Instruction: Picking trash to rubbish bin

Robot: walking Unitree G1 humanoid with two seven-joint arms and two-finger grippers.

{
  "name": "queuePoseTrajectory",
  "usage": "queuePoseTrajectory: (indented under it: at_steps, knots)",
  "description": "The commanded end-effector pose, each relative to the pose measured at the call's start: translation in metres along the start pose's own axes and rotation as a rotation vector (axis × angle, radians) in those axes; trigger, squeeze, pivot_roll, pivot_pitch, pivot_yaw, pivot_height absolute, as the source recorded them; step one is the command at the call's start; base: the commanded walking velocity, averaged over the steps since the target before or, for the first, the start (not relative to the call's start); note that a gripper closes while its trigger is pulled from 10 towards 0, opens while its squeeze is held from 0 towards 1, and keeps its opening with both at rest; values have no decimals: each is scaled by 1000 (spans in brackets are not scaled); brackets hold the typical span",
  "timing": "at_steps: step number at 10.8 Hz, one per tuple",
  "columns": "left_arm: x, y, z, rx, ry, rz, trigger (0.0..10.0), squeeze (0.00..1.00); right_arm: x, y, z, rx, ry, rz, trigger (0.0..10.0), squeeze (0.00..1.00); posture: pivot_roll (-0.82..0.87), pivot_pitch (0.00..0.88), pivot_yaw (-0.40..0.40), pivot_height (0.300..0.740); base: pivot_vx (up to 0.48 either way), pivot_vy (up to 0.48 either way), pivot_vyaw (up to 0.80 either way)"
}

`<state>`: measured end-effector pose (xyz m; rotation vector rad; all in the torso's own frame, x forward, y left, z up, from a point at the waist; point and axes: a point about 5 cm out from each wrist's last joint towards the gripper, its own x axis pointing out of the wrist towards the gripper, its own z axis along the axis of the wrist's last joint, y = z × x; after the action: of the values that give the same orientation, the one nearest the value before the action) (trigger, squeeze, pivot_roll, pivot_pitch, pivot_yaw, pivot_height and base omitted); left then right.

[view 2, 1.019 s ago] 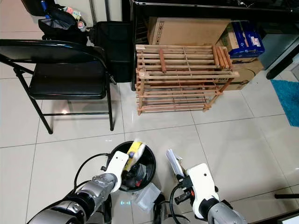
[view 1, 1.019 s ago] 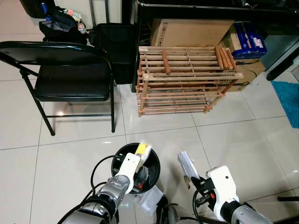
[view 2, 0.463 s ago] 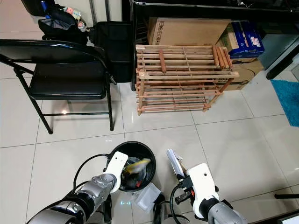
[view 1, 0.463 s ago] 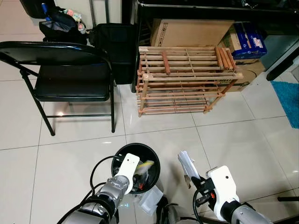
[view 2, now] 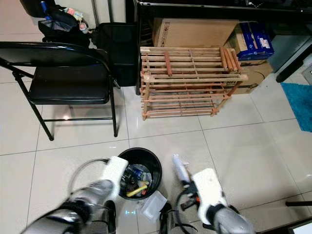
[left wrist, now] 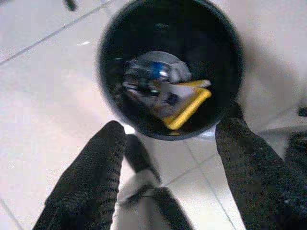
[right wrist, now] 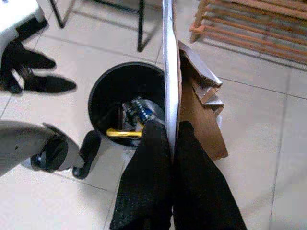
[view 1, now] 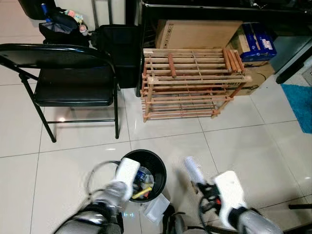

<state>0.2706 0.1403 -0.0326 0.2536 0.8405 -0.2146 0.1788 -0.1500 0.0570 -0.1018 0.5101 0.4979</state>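
Left wrist view looks straight down into the black bin (left wrist: 168, 72), where a yellow wrapper (left wrist: 184, 103) lies on top of other rubbish, including something blue and silver. The left gripper (left wrist: 168, 153) hangs just above the rim with its two black fingers (left wrist: 91, 177) spread wide and nothing between them; its share of the job looks done.

From the head cameras, the bin (view 1: 142, 168) stands on the white tiled floor in front of a black folding chair (view 1: 68, 78) and a wooden rack (view 1: 192, 80). The right gripper (right wrist: 170, 143) is just beside the bin, on its right, fingers pressed together on a flattened piece of cardboard (right wrist: 194, 105) with a pale sheet against it, standing upright out of the grip. A clear plastic box (view 1: 156, 207) lies on the floor close against the bin's near side.

The step in hand seems to be dropping the cardboard. To do it well, the right arm should carry the piece leftward until its lower edge sits over the middle of the opening, then tilt it downward before letting go, because a tall stiff piece released at the rim could catch and topple outside. The left arm is best drawn clear first.
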Motion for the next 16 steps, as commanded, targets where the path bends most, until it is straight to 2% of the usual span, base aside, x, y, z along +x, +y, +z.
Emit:
queuePoseTrajectory:
  at_steps: [1, 4, 6, 8, 10, 13, 16]
  knots:
    - [-1, -2, -10, -29, 28, -15, 10000, 1000, 2, -2, -7, -12, 30, 14, 10000, 0, 39, 283, -134, 740, 0, 0, 0]
    - [-10, 6, 4, -42, -66, -20, 10000, 1000, 28, -10, -9, -40, 50, 67, 10000, 0, 147, 304, -149, 740, 0, 0, 0]
    - [-25, 8, 17, -41, -129, -21, 10000, 1000, 49, -13, -17, -52, 84, 102, 10000, 0, 210, 321, -157, 740, 0, 0, 0]
    - [-54, 14, 31, -63, -191, -6, 10000, 1000, 76, -13, -27, -56, 129, 143, 10000, 0, 303, 356, -165, 740, 0, 0, 0]
    - [-70, 22, 28, -68, -194, 34, 10000, 1000, 94, -4, -27, -71, 137, 189, 10000, 0, 398, 388, -168, 740, 0, 0, 0]
    - [-89, 33, 22, -79, -160, 92, 10000, 1000, 118, 19, -17, -100, 110, 273, 10000, 0, 469, 400, -174, 740, 0, 0, 0]
    - [-95, 34, 24, -84, -154, 111, 10000, 1000, 129, 37, -11, -115, 87, 318, 10000, 0, 491, 396, -182, 740, 0, 0, 0]
